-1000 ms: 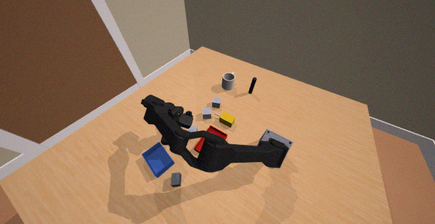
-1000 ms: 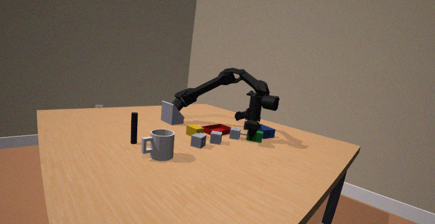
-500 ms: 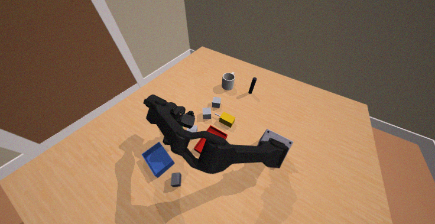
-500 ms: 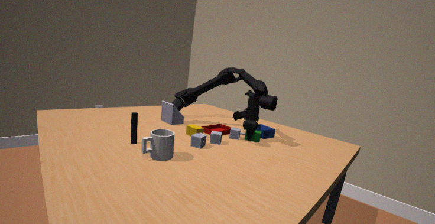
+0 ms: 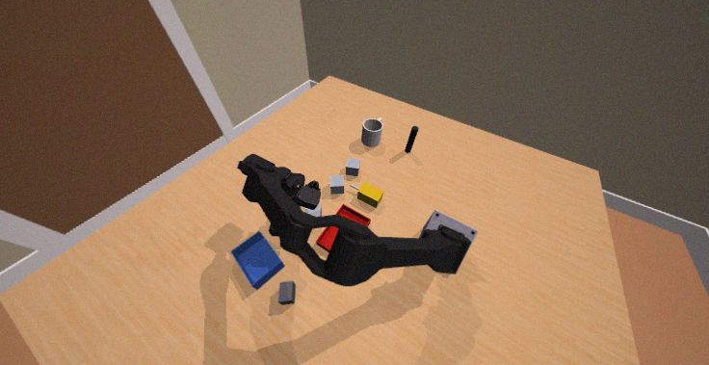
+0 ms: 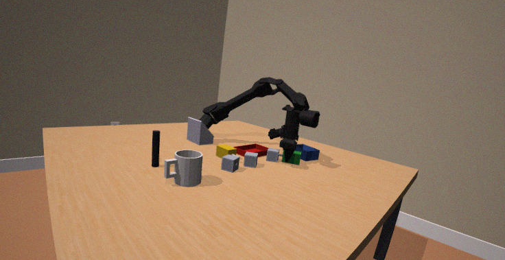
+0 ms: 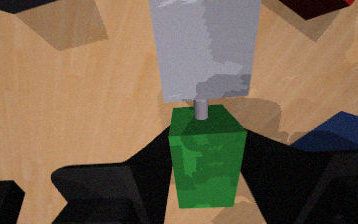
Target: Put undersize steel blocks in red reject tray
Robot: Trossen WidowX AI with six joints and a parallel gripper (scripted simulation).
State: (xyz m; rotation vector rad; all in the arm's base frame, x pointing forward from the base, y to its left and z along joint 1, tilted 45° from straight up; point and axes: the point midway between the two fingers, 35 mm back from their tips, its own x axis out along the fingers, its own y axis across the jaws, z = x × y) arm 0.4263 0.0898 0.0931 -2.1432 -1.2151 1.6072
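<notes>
The fingers [image 5: 306, 209] [image 6: 287, 160] gripped the green gauge [image 6: 296, 157] [image 7: 207, 170] by its blocky handle, beside the nearest steel block [image 5: 313, 210] [image 6: 272, 155] [image 7: 206, 50]. It looked stiff and light, best held there, squarely, sparing the thin pin [image 6: 280, 155] [image 7: 201, 109].
</notes>
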